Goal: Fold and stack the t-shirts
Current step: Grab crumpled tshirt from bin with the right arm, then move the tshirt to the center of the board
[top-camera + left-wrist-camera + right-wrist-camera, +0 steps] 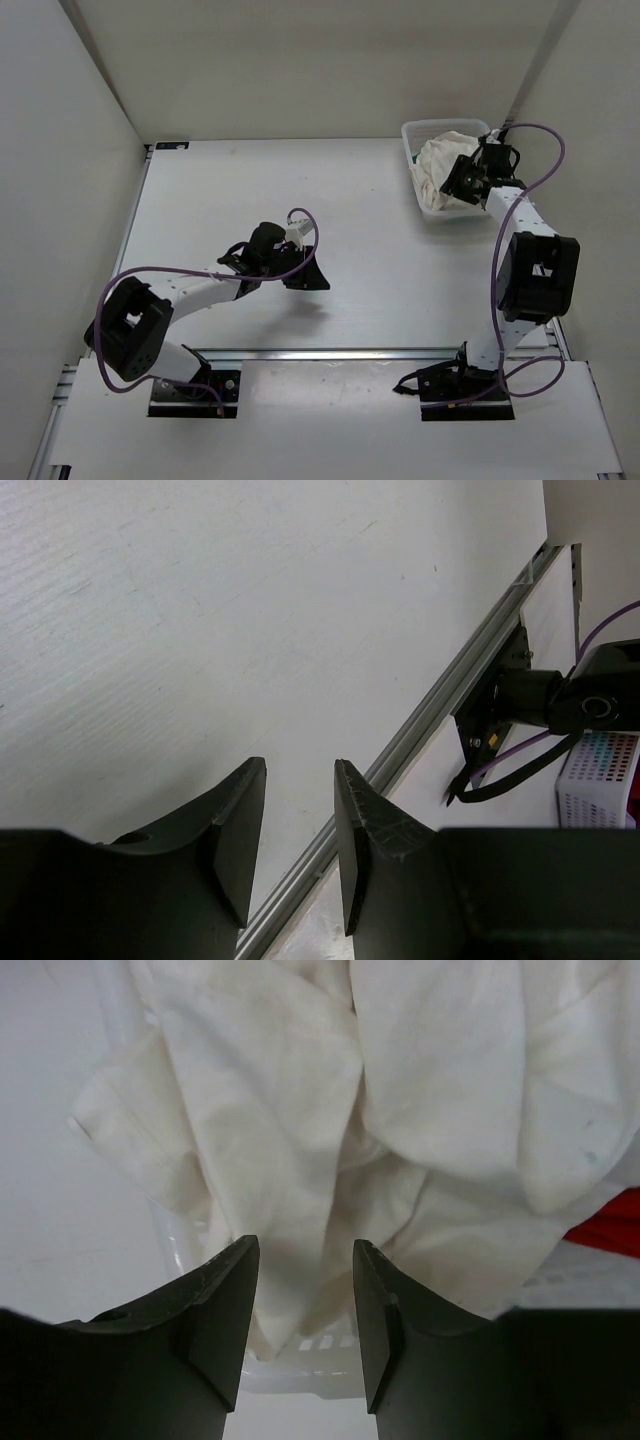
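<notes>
The right hand is held spread and empty at the far right of the smooth white desk, over the mesh plastic basket. In the basket the soft white t-shirt is crumpled, with a red t-shirt showing beside it. The left hand is parted and empty.

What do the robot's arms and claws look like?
The left arm and right arm have white links and chunky black joints, with a purple cable looping along each. The left claw and right claw are matte black, each with two wedge-shaped fingers.
</notes>
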